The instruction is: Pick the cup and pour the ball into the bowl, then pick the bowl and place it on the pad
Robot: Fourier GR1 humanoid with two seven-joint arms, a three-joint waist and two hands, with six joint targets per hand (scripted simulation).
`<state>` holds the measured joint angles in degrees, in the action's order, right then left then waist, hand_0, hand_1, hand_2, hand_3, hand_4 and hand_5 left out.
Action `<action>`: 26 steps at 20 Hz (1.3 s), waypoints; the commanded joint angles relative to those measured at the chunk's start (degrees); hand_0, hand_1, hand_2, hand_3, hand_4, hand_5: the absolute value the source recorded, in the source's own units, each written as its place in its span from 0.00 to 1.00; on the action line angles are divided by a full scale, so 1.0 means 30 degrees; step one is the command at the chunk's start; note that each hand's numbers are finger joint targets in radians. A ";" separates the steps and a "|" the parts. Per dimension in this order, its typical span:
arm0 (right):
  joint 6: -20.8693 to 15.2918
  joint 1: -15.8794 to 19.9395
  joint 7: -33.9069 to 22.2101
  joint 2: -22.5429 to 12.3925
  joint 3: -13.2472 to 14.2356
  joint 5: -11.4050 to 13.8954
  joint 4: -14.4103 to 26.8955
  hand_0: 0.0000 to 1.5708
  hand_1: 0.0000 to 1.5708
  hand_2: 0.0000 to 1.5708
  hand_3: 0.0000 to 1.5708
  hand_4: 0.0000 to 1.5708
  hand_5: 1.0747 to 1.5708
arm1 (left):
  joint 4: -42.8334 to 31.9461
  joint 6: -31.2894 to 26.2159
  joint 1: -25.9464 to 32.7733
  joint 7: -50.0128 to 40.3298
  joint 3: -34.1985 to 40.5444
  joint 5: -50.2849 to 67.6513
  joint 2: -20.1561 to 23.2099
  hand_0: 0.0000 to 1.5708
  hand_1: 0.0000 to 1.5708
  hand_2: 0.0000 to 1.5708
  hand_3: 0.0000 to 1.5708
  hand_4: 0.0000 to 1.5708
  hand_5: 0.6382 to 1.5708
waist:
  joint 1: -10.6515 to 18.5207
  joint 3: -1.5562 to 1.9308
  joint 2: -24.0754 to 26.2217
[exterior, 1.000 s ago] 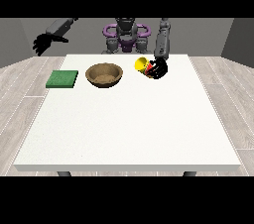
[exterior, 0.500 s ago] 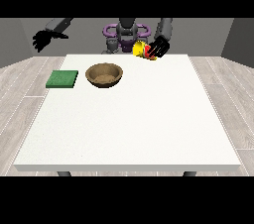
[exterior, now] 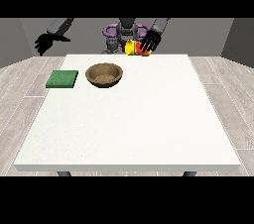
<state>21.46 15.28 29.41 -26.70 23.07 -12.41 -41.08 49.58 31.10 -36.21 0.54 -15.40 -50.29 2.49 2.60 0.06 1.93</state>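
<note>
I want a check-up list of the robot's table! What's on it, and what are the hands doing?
Surface: white table, mostly bare.
Job's things: yellow cup held up in the air, tipped sideways; brown bowl and green pad side by side on the table, apart; ball not visible.
Clutter: nothing seen.
Hands: hand at the view's right curled round the cup; hand at the view's left raised, holding nothing.
Cables: nothing seen.
Surroundings: grey plank floor.

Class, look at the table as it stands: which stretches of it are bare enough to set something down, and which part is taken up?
Free: the whole near half of the table, and the right side beyond the bowl. Taken up: the far-left part, where the green pad and the bowl lie side by side, apart. The hand at the view's right holds the cup above the far edge.
</note>
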 commanded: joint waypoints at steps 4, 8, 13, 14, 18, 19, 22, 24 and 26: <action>0.0712 0.0332 0.0762 -0.0769 0.0274 0.0036 0.1630 0.00 0.00 0.00 0.00 0.00 0.95 | 0.0998 -0.1425 -0.1316 -0.4472 -0.3112 -0.3592 -0.0808 0.60 0.60 1.00 1.00 0.58 1.00 | -0.0020 0.0010 -0.0053; 0.0056 0.1881 0.0090 -0.0742 -0.0320 0.0479 0.1175 0.00 0.00 0.00 0.00 0.00 0.93 | 0.1092 -0.1484 -0.1848 -0.6997 -0.4566 -0.5059 -0.0822 0.36 0.36 1.00 1.00 0.58 1.00 | -0.0818 -0.0005 -0.0532; -0.0703 0.3181 -0.1128 -0.0217 -0.0880 0.0703 0.0882 0.00 0.00 0.00 0.14 0.00 0.92 | 0.0508 -0.2307 -0.3315 -0.7145 -0.4822 -0.7324 -0.0828 0.35 0.35 1.00 1.00 0.56 1.00 | -0.0792 -0.0013 -0.0920; -0.0588 0.3422 -0.0736 -0.0491 -0.0617 0.0635 0.1492 0.00 0.00 0.00 0.17 0.00 0.92 | 0.1342 -0.2715 -0.3164 -0.8617 -0.6402 -0.7713 -0.0829 0.29 0.29 1.00 1.00 0.57 1.00 | -0.0780 -0.0002 -0.1167; -0.0972 0.4553 -0.1231 0.0102 -0.1011 0.0671 0.1117 0.00 0.00 0.00 0.19 0.00 0.91 | 0.1035 -0.2810 -0.3088 -0.9668 -0.7573 -0.9271 -0.0831 0.18 0.18 1.00 1.00 0.55 1.00 | -0.1375 -0.0009 -0.1774; -0.0908 0.4179 -0.1187 -0.0032 -0.0886 0.0651 0.1530 0.00 0.00 0.00 0.17 0.00 0.91 | 0.1780 -0.3721 -0.2492 -0.9238 -0.8208 -0.9161 -0.0830 0.24 0.24 1.00 1.00 0.53 1.00 | -0.0883 -0.0007 -0.1252; -0.1547 0.4555 -0.1428 0.0972 -0.1354 0.0808 0.1095 0.00 0.00 0.00 0.16 0.00 0.91 | 0.1314 -0.3958 -0.1687 -0.9061 -0.9356 -0.9752 -0.0831 0.00 0.00 1.00 1.00 0.58 0.97 | -0.1402 -0.0016 -0.1243; -0.1612 0.4178 -0.1185 0.1086 -0.1044 0.0499 0.1088 0.00 0.00 0.00 0.18 0.00 0.90 | 0.0769 -0.4657 -0.1555 -0.7812 -0.9502 -1.0173 -0.0742 0.03 0.03 1.00 1.00 0.69 0.92 | -0.1313 -0.0017 -0.0907; -0.0311 0.4533 -0.1080 0.0599 -0.1260 0.0428 0.0986 0.00 0.00 0.00 0.12 0.00 0.90 | 0.0051 -0.5820 -0.3838 -0.7930 -0.8323 -1.0596 -0.0666 0.00 0.00 1.00 1.00 0.76 0.85 | -0.2051 -0.0011 -0.1845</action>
<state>18.41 28.88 25.97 -25.58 20.20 -10.88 -37.31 52.45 17.31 -44.38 -24.51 -41.32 -79.74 0.16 -1.28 0.02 -2.98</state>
